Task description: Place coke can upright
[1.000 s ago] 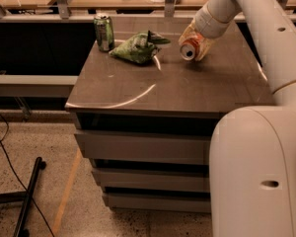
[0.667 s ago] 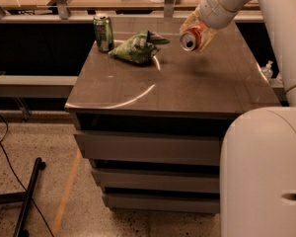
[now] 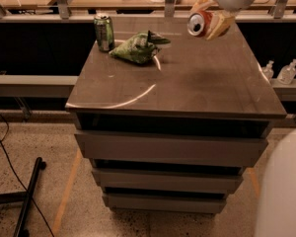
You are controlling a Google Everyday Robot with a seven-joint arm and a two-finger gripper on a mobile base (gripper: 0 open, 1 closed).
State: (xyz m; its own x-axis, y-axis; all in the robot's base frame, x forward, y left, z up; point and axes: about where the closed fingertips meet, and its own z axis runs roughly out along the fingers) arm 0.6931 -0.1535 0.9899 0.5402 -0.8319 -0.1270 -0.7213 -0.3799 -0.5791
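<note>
The coke can (image 3: 200, 23) is red-orange with a silver top that faces the camera. It lies on its side in the air, well above the far right part of the brown cabinet top (image 3: 187, 83). My gripper (image 3: 210, 15) is shut on the coke can, one pale finger above it and one below and to the right. The white arm reaches down from the top right edge of the view.
A green can (image 3: 104, 31) stands upright at the far left corner of the cabinet top. A crumpled green bag (image 3: 138, 47) lies next to it. The cabinet has drawers below. A shelf with papers runs behind. Two clear bottles (image 3: 281, 72) stand at the right.
My gripper has lifted the coke can off the cabinet top and carried it upward and slightly right. The can still lies sideways in the grip.
</note>
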